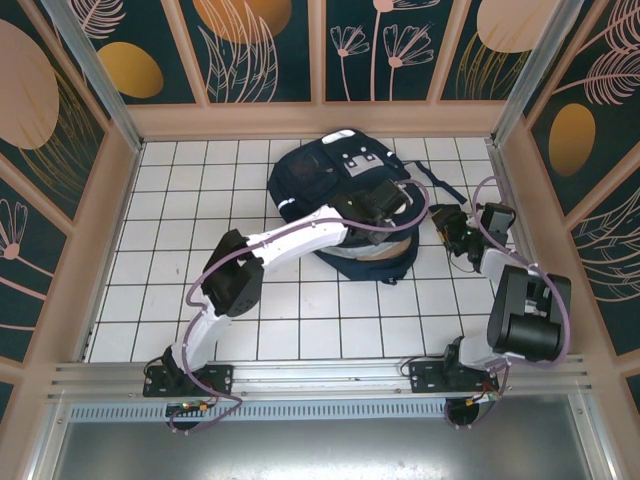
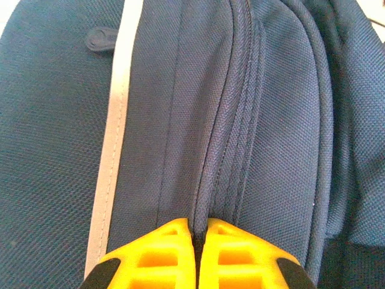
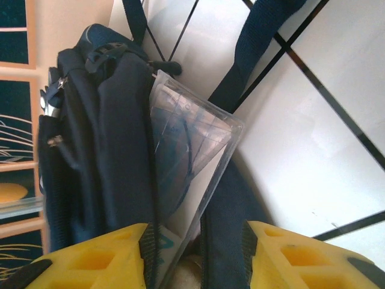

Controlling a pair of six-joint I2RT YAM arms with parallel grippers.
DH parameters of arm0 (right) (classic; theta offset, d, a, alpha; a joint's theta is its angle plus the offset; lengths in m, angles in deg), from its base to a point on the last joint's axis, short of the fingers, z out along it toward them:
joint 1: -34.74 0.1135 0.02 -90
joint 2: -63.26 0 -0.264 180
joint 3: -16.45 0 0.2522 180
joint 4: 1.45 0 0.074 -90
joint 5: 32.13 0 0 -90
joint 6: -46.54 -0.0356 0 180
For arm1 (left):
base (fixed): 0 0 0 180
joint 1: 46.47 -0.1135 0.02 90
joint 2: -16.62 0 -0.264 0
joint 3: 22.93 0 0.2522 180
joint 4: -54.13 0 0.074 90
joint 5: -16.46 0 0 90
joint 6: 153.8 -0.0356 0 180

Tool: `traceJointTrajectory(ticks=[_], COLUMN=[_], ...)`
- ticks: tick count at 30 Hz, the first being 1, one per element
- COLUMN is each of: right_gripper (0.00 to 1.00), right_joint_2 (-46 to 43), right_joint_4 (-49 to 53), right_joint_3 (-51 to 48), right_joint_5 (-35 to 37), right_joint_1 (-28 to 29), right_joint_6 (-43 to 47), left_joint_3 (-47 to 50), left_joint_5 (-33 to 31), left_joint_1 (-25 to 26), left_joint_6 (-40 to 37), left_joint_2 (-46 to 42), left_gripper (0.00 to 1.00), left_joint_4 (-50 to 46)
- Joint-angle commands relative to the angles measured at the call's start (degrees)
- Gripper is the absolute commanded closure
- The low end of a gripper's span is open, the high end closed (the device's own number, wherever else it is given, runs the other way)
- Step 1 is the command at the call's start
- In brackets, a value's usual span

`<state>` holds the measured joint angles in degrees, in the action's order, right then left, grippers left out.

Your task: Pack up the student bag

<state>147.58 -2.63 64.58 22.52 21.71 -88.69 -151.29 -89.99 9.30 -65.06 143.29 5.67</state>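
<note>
Pressed shut at left gripper (image 2: 197,233) on ribbed navy weave of student bag (image 2: 60,156) — splayed at right gripper (image 3: 197,233) astride clear, rigid plastic sheet (image 3: 194,137).

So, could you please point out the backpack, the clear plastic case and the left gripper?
backpack (image 1: 303,178), top view, navy front panel.
clear plastic case (image 3: 195,138), right wrist view, its flat transparent face.
left gripper (image 2: 197,233), left wrist view, between its shut yellow fingertips.

Top view: left arm (image 1: 300,237) hides bag (image 1: 310,165) middle. Clear plastic case (image 3: 192,138): lower end cut off, contents unreadable. Bag cropped in wrist views.
</note>
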Motion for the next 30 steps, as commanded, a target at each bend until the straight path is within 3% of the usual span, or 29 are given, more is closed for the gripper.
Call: traceJointTrajectory(ticks=[1, 7, 18, 25, 30], right_gripper=[0.55, 0.51, 0.54, 1.00, 1.00], right_joint_2=[3.5, 9.3, 21.5, 23.1, 19.3], right_joint_4=[-10.3, -14.5, -28.0, -30.4, -29.3], right_joint_3=[-1.0, 0.5, 5.7, 7.2, 5.8], right_joint_5=[-4.3, -4.8, -9.0, -9.2, -6.6], right_joint_1=[-0.3, -0.1, 1.1, 4.1, 7.8], right_joint_6=[-6.5, -9.1, -15.3, -17.5, -19.6], left_joint_3=[-4.1, -8.4, -11.5, -12.2, -12.3], left_joint_5=[-4.8, 1.2, 5.3, 5.4, 6.0], left_joint_1=[-2.9, -6.2, -8.5, -8.6, -8.6], left_joint_6=[2.1, 6.0, 9.8, 10.4, 10.8], left_joint_2=[-6.3, -6.8, -6.6, -6.2, -6.1], left_gripper=[1.00, 1.00, 1.00, 1.00, 1.00], left_joint_4=[2.3, 1.2, 0.9, 0.1, 0.2])
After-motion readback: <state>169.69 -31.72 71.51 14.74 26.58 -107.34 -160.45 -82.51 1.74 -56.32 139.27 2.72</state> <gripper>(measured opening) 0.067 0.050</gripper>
